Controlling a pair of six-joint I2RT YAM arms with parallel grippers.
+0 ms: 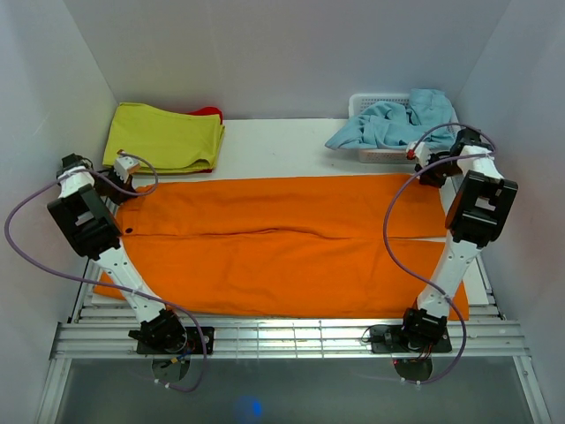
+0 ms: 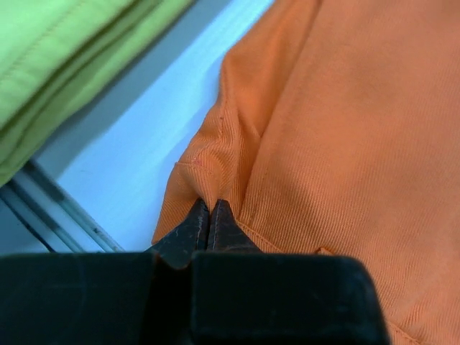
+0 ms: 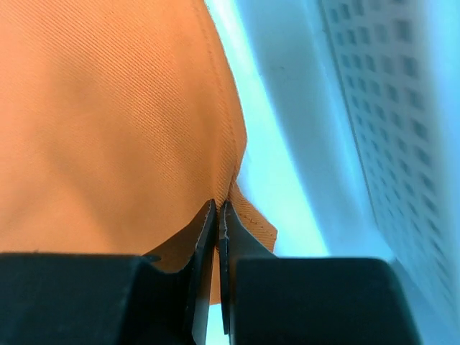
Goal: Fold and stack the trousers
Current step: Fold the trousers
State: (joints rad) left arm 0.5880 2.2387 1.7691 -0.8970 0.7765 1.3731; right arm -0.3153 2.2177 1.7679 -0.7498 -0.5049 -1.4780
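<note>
Orange cloth covers nearly the whole table (image 1: 274, 146): the trousers (image 1: 282, 247) lie flat and spread out. The waistband with its small dark button (image 1: 130, 231) is at the left, and the two legs run side by side to the right. The near edge reaches the front of the table, by the metal rails.

The left gripper (image 2: 208, 210) has its fingers pressed together on a small raised pinch of fabric at the far waist corner. The right gripper (image 3: 221, 208) is closed the same way on the far corner of the leg hem.

In my judgement both holds are thin — only a little cloth sits between the fingertips. The weight of so much fabric could pull a corner out once it is lifted. It is also not possible to see whether each pinch takes both layers; if it takes only the top one, the fold would come out uneven. Unequal travel of the two arms would skew the edge.

At the far right a white perforated basket (image 1: 366, 104) holds a light blue garment (image 1: 397, 124), which spills over its rim toward the trousers. It is near the right gripper, so a careless lift could catch it. At the far left a folded yellow-green cloth (image 1: 163, 137) lies on the table, in no container, with something red (image 1: 209, 112) showing behind it.
</note>
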